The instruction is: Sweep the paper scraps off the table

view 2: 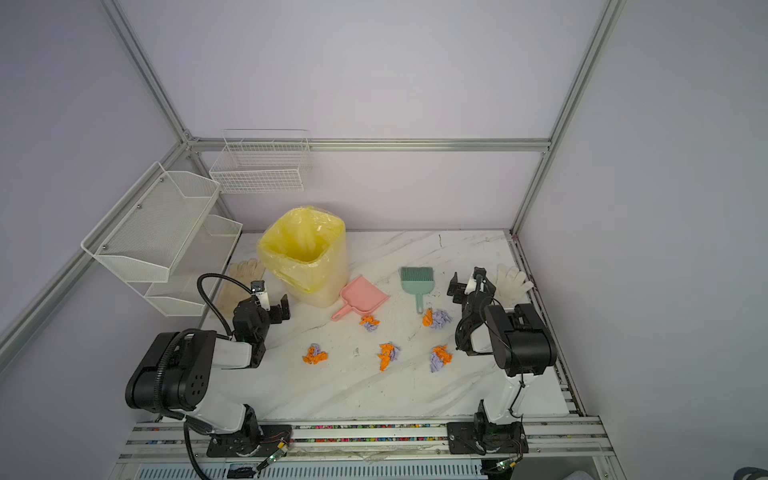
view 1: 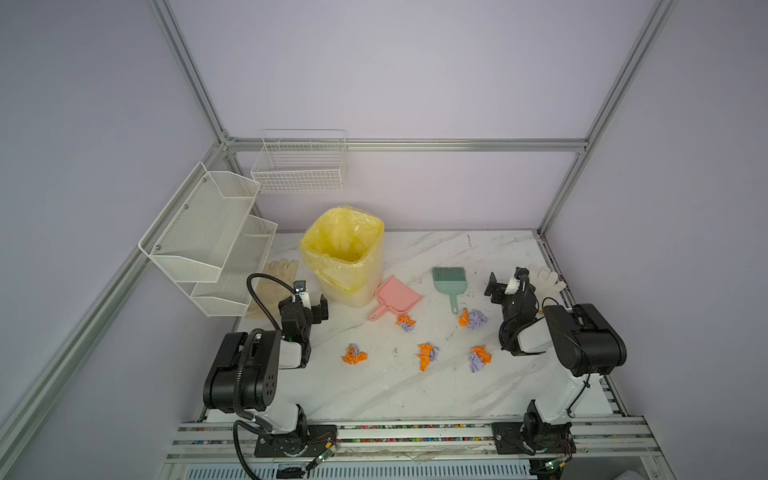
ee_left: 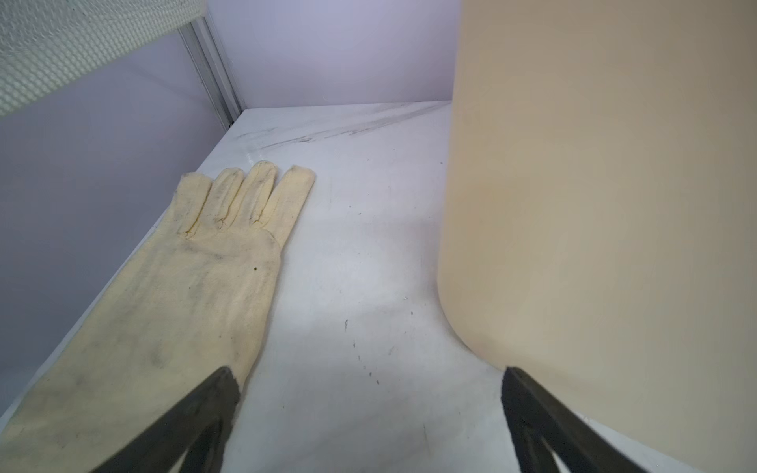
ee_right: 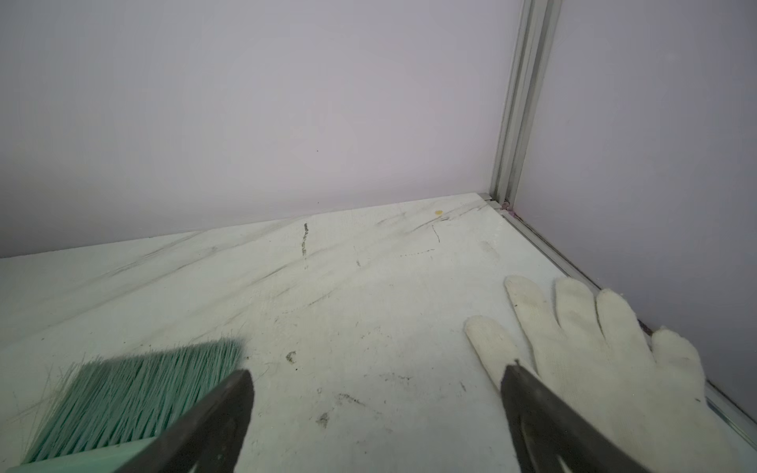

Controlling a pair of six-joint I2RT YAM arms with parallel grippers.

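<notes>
Several paper scraps lie on the table (view 1: pixel 374 390) in both top views, orange and pale purple wads: one (view 1: pixel 406 322) by the pink dustpan (view 1: pixel 397 297), one (view 1: pixel 473 319) below the green brush (view 1: pixel 449 282), and a nearer row (view 1: pixel 354 355) (view 1: pixel 427 355) (view 1: pixel 480 358). My left gripper (view 1: pixel 311 301) (ee_left: pixel 368 372) stands open over bare table between a cream glove and the bin. My right gripper (view 1: pixel 505 284) (ee_right: pixel 377 372) is open too, with the brush bristles (ee_right: pixel 135 393) on one side and a white glove on the other. Neither wrist view shows any scraps.
A bin (view 1: pixel 345 253) (ee_left: pixel 594 204) lined with a yellow bag stands at the back left, close to the left gripper. A cream glove (view 1: pixel 276 282) (ee_left: pixel 184 286) lies at the left edge, a white glove (view 1: pixel 546 280) (ee_right: pixel 594 348) at the right edge. White mesh shelves (view 1: pixel 208 237) overhang the left side.
</notes>
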